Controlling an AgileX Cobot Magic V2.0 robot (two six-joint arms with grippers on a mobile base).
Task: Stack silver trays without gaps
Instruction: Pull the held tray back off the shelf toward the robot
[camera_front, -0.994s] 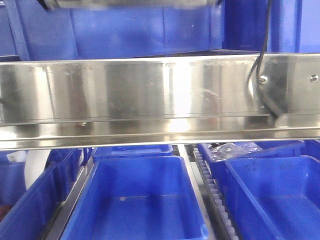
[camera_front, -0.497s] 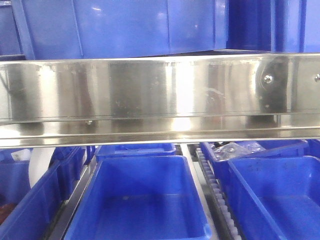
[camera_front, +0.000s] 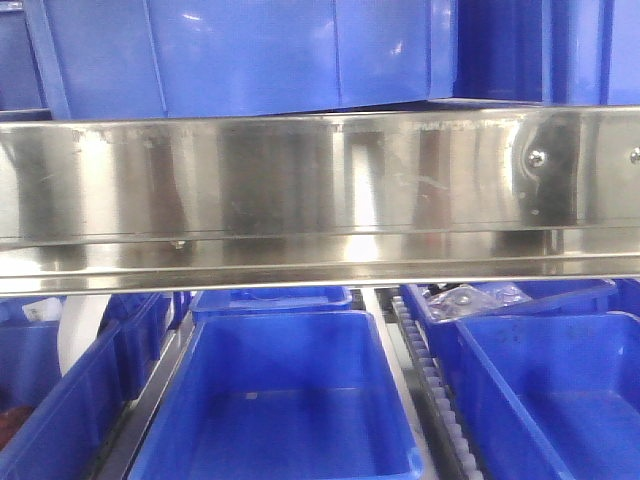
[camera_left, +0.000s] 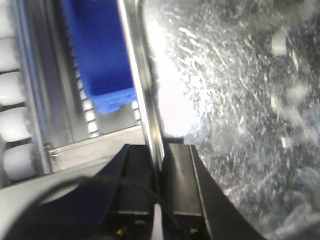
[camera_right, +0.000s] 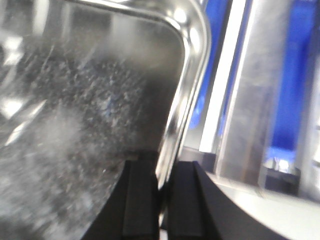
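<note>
Left wrist: your left gripper (camera_left: 157, 154) pinches the rim of a shallow shiny stainless-steel tray (camera_left: 240, 100), floor to its right; right gripper (camera_right: 161, 169) pinches a rim likewise. No stack visible; nesting judged pending

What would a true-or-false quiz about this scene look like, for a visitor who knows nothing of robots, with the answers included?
1. The left gripper pinches the rim of a silver tray. True.
2. The right gripper is open and empty. False: it is shut on a silver tray rim too.
3. The bins under the steel rail are red. False: they are blue.
4. Two screws sit near the rail's right end. True.
</note>
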